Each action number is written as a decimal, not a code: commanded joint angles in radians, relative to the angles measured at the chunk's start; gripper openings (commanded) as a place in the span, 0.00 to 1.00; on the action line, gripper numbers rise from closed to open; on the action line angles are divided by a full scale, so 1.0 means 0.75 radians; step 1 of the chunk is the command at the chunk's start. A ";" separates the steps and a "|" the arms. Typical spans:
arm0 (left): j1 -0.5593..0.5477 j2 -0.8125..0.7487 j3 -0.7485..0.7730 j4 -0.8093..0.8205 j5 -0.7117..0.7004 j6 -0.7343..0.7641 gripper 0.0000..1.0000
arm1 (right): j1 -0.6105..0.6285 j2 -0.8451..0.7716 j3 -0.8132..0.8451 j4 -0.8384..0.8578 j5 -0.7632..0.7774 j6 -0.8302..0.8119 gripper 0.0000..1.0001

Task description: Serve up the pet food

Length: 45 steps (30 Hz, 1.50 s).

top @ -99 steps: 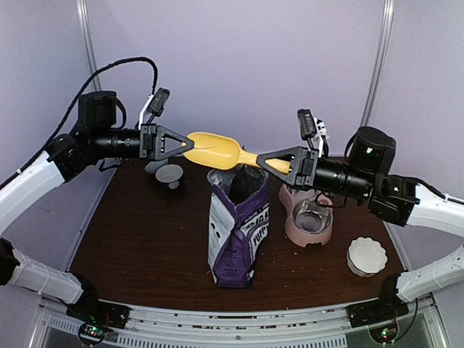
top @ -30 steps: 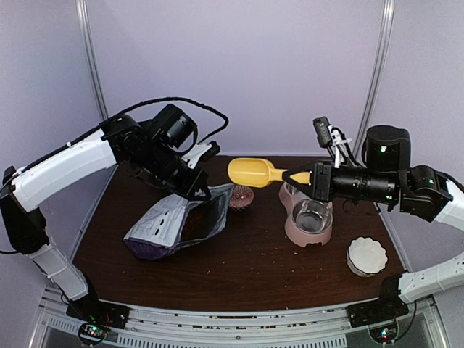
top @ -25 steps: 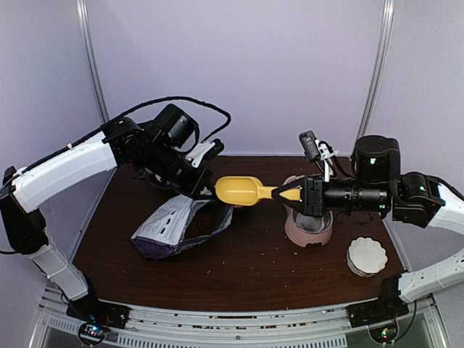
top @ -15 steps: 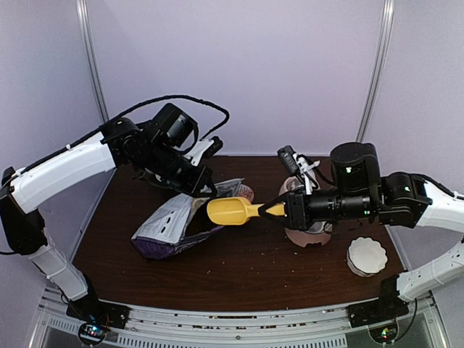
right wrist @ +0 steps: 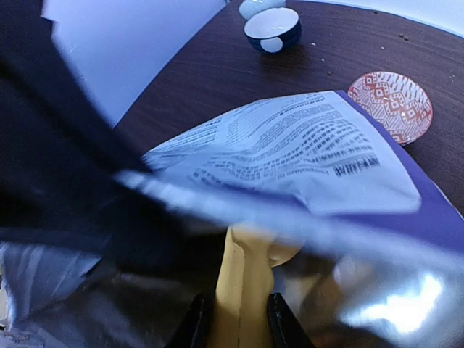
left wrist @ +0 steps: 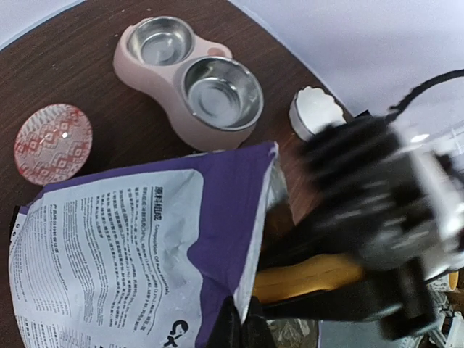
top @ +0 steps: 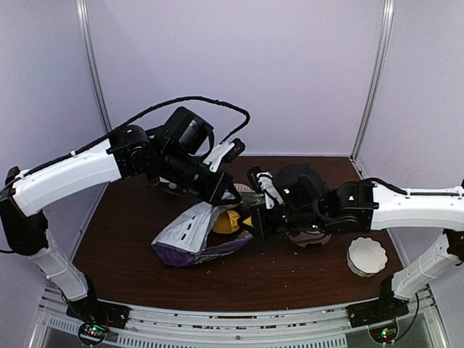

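The purple pet food bag (top: 190,235) lies tilted on the table, mouth facing right. My left gripper (top: 226,196) is shut on the upper rim of the mouth and holds it up; this shows in the left wrist view (left wrist: 243,326). My right gripper (top: 250,223) is shut on the handle of a yellow scoop (top: 226,221), whose bowl is inside the bag mouth. The right wrist view shows the handle (right wrist: 243,279) between the fingers, going in under the bag (right wrist: 304,156). The kibble is hidden inside the bag.
The pink double feeder (left wrist: 163,90) with two steel bowls stands right of the bag, mostly behind my right arm in the top view (top: 313,239). A white fluted bowl (top: 366,255) sits at the right. A red patterned dish (left wrist: 53,143) and a blue bowl (right wrist: 272,29) lie behind the bag.
My right gripper moved left and down, pushing the scoop from above the feeder into the bag mouth. My left gripper shifted the tilted bag a little right, still holding its rim.
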 commanded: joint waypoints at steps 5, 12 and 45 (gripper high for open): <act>-0.061 -0.071 -0.024 0.325 0.011 -0.013 0.22 | -0.004 0.085 -0.103 0.060 0.281 0.133 0.15; 0.148 -0.307 -0.297 0.260 -0.118 -0.001 0.74 | -0.004 -0.018 -0.202 0.044 0.310 0.093 0.16; 0.580 0.224 -0.790 0.390 0.490 0.303 0.36 | -0.037 -0.031 -0.310 0.057 0.411 -0.017 0.17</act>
